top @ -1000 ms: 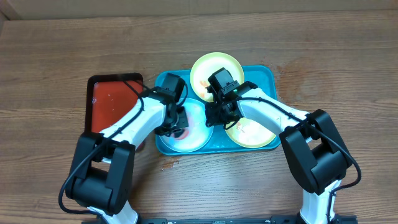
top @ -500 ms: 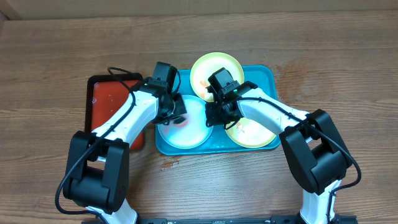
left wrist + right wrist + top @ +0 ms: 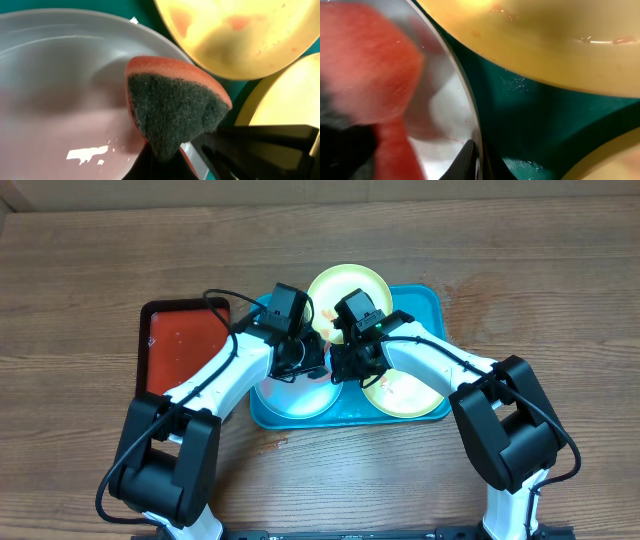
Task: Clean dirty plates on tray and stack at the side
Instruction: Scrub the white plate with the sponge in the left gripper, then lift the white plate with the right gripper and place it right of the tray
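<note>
Three plates lay in the turquoise tray (image 3: 432, 308): a light blue plate (image 3: 290, 398) at its left end, one yellow-green plate (image 3: 350, 283) at the far middle with its edge out over the tray's far rim, and a second yellow-green plate (image 3: 408, 396) at the near right. Orange smears showed on both yellow-green ones.

The left gripper (image 3: 175, 161) was clamped on a sponge (image 3: 172, 107), orange on the back with a dark green scouring face. It held the sponge at the right-hand edge of the light blue plate, just beside the far yellow-green plate. The right gripper (image 3: 476, 161) was pinched onto that same rim, one finger on each side. The two grippers met nose to nose there, crowded between all three plates. Their arms hid part of the light blue plate and much of the second yellow-green plate from above.

A red tray (image 3: 180, 345) with a black rim sat on the wooden table (image 3: 100, 260) just left of the turquoise tray, and the left arm crossed its near right corner. A small pale mark at the red tray's left edge was too small to read.
</note>
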